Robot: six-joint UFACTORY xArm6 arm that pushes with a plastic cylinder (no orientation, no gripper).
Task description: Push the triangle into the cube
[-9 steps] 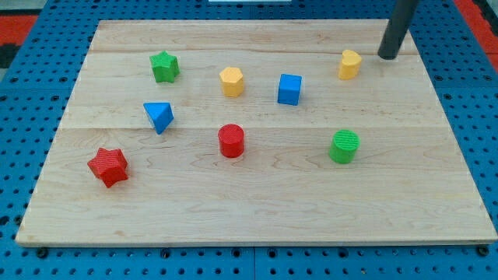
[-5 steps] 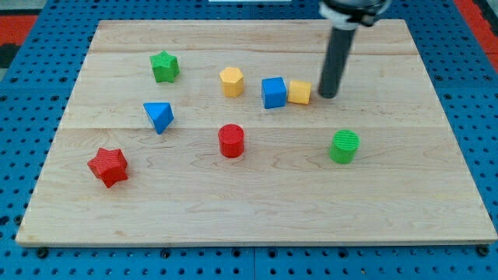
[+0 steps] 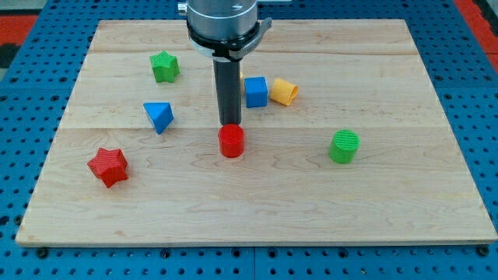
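Observation:
The blue triangle [image 3: 159,117] lies on the wooden board [image 3: 257,202] at the view's left of centre. The blue cube [image 3: 255,92] stands in the upper middle, with a yellow block [image 3: 284,92] touching its right side. My tip [image 3: 229,123] is at the top edge of the red cylinder [image 3: 231,141], between the triangle and the cube: about 90 px right of the triangle, below and left of the cube. The rod hides a second yellow block behind it, only a sliver showing.
A green star [image 3: 164,67] sits at the upper left. A red star [image 3: 108,166] sits at the lower left. A green cylinder [image 3: 344,146] sits at the right. The arm's metal head [image 3: 222,19] hangs over the board's top middle.
My tip has swept from the upper right to the centre, down to the red cylinder. The yellow block and the blue cube were pushed left together.

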